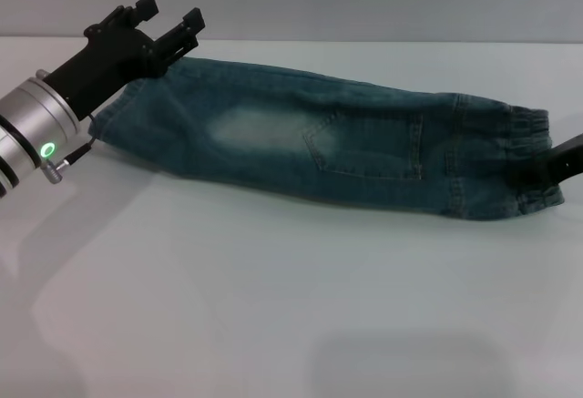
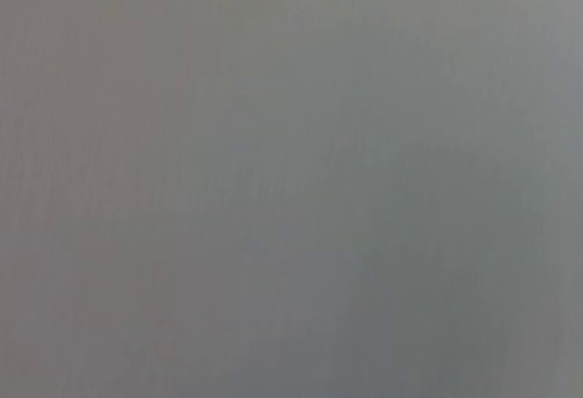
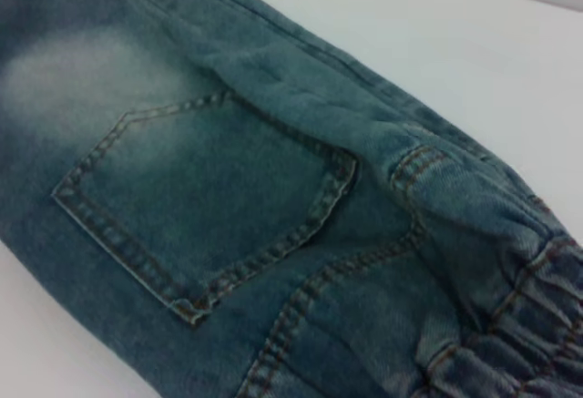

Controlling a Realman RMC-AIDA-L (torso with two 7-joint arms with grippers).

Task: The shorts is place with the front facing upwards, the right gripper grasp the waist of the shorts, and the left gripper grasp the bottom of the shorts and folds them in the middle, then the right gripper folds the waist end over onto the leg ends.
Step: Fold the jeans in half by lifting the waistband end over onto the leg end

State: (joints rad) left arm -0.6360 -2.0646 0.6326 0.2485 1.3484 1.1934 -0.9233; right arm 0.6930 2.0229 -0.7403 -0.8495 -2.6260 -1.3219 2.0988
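Shorts (image 1: 328, 143): one, folded lengthwise. Left end effector (image 1: 169, 17) spread at hem; right end effector (image 1: 560, 163) at waist (image 1: 528, 157), state unclear.

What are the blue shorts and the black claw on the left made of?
The shorts look like denim: blue-green woven cloth with faded patches and tan stitching around the pocket. The left gripper, above the hem end, looks like matte black plastic or metal; its wrist looks like brushed silver metal.

The left wrist view shows only a plain, even grey surface (image 2: 291, 179) filling the whole picture, a little warmer in tone to one side and cooler toward the other. No edge, object or part of the pincer can be told apart in it.
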